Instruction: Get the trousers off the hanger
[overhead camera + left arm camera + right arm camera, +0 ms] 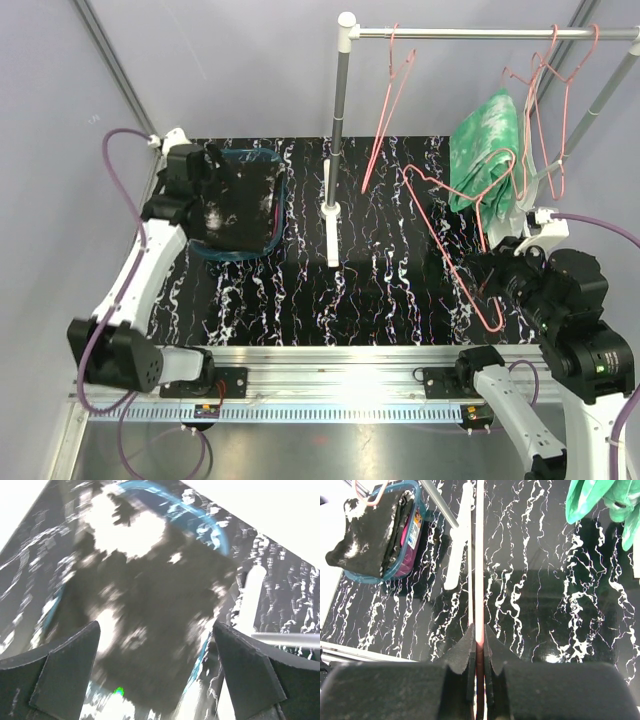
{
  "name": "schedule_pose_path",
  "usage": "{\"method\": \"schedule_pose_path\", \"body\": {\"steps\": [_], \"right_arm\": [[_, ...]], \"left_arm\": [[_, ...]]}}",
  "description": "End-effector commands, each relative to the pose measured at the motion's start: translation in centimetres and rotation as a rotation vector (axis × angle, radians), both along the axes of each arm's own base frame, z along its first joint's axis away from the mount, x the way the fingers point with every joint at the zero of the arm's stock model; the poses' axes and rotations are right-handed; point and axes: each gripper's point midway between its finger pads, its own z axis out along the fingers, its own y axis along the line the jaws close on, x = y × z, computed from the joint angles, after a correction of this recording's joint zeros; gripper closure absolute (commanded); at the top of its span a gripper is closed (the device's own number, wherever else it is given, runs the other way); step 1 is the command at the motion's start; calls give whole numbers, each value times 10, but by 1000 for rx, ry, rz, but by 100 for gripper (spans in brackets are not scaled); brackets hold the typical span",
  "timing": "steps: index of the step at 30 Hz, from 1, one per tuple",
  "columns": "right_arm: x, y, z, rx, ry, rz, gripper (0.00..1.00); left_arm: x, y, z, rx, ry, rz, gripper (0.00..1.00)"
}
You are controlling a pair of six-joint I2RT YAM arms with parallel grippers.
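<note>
The left gripper point(156, 627) is hovering with its fingers spread wide over the black speckled trousers point(160, 595), which are lying on the pink trousers point(406, 560) in the bin point(370, 577) at ten o'clock on the table point(300, 300). The right gripper point(477, 630) is pinching a pink hanger point(479, 590) at four o'clock. The green trousers point(485, 150) are hanging from the rail point(480, 33) at two o'clock.

light: bright overhead | left wrist: motion-blurred | tabletop point(300, 310): glare

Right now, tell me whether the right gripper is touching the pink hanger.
Touching. The right wrist view shows the right gripper shut on the pink hanger, with the wire pinched and no gap visible.
</note>
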Motion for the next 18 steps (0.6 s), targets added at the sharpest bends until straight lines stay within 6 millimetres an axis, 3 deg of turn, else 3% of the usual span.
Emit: {"method": "schedule_pose_path", "body": {"steps": [1,5,6,7,8,12,16,18], "right_arm": [[11,0,38,9,-115,-3,100],[15,-5,56,-9,-164,-29,100],[16,-6,61,-13,-176,-32,100],[14,-7,70,-13,-198,-35,100],[17,-6,72,-15,-195,-33,100],[25,2,83,-16,-215,9,100],[41,2,86,-20,-187,-8,100],[50,0,90,-32,-175,-25,100]], "left_arm": [[56,-21,-25,22,-11,-119,1],[87,-18,-87,-36,3,-103,1],[79,-16,-117,-55,38,-97,1],[88,-17,-118,-86,-20,-98,1],[89,-12,-133,-119,-11,-75,1],[75,-14,-182,-190,35,-39,1],[66,-21,-192,-259,22,-48,1],[62,-19,-172,-230,14,-59,1]]}}
